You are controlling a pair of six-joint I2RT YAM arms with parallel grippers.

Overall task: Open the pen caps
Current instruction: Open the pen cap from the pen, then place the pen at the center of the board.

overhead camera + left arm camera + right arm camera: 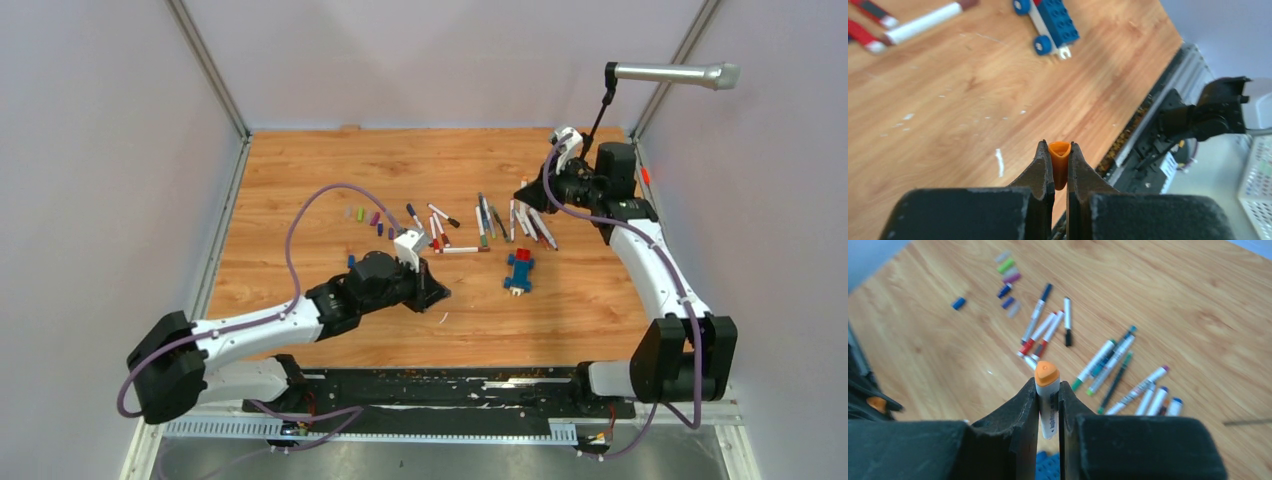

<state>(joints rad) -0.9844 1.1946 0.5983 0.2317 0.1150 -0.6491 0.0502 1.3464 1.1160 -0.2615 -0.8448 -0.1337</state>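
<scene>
My left fingers (1040, 172) pinch an orange cap (1059, 162), well apart from the orange-ended pen (1047, 395) clamped in my right fingers (1020, 407). Several loose caps (1007, 265) lie on the tabletop (1198, 300). Many of the other pens (1108, 357) look capped, so I judge much remains.
</scene>
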